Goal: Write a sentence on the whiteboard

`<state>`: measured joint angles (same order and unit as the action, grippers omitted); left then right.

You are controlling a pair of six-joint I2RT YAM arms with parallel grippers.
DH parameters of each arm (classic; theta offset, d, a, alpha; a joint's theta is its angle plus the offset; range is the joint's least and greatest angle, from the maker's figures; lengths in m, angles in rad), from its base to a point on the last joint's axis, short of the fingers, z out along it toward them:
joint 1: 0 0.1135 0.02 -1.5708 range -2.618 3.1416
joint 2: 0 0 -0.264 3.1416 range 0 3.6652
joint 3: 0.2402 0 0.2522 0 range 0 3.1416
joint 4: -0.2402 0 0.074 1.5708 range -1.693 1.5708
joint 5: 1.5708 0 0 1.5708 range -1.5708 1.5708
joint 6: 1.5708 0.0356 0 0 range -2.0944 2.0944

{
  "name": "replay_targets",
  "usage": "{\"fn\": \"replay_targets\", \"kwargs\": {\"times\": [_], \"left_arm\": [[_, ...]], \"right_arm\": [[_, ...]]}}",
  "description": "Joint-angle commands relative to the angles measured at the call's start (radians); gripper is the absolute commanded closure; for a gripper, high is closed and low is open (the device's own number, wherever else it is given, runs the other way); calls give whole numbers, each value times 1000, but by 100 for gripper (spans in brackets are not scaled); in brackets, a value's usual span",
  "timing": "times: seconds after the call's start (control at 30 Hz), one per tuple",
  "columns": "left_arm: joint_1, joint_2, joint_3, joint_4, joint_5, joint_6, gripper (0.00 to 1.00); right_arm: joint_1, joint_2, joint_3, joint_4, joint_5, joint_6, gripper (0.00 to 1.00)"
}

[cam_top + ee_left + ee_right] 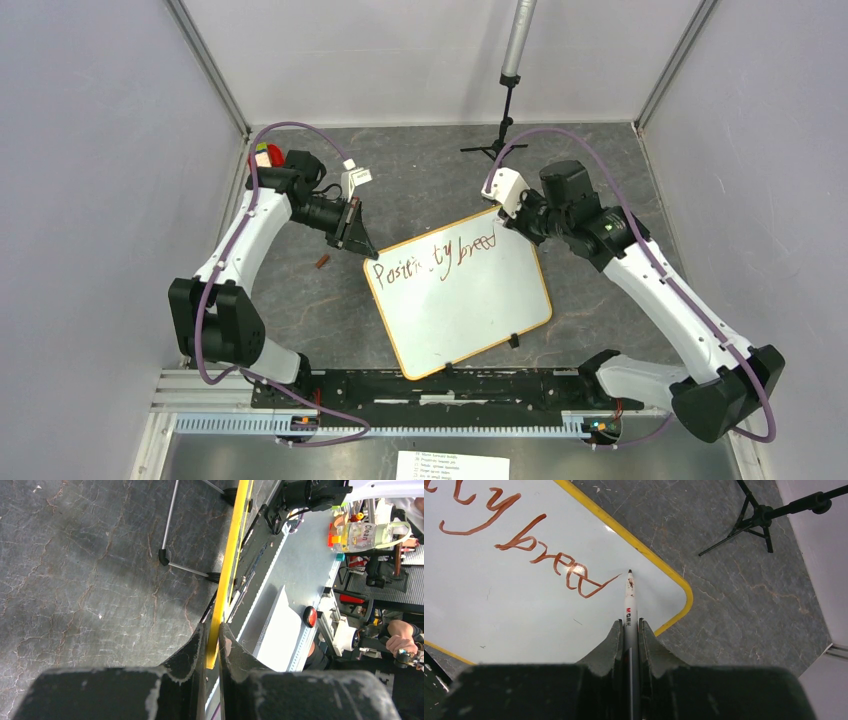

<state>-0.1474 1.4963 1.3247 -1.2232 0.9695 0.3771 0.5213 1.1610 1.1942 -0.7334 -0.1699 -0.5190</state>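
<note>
- the whiteboard [470,310] is propped up at a slant over the dark table between the two arms. the sentence [435,258] runs along its far edge and reads as far as "breed".
- the left gripper [212,630] has its fingers nearly closed, pinching the board's thin yellow rim at the far-left corner. that hold is narrow, so pen pressure could make the rim slip out, the board would swing, and the letters would skew.
- the right gripper [630,625] is clamped almost shut on a white marker [629,600], tip on the board just past the last "d".
- the tip sits near the rounded far-right corner, so the line may run out of white and the next letter could land on the rim.
- pressing too hard could push the marker back through the jaws or tilt it, and the strokes would turn faint.
</note>
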Motion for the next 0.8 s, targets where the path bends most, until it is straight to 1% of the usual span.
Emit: {"fn": "replay_targets", "kwargs": {"times": [0.0,0.27,0.53,0.77], "left_arm": [[-8,8,10,23,-23,-18,98],[-9,11,16,21,-21,-21,98],[-9,8,14,22,-22,-23,98],[-10,8,13,24,-21,-23,98]], "right_arm": [[-5,5,47,30,6,5,100],[-4,-24,-17,-14,-49,-2,100],[-4,-65,-94,-34,-61,-2,100],[-4,-86,-99,-65,-54,-8,100]]}}
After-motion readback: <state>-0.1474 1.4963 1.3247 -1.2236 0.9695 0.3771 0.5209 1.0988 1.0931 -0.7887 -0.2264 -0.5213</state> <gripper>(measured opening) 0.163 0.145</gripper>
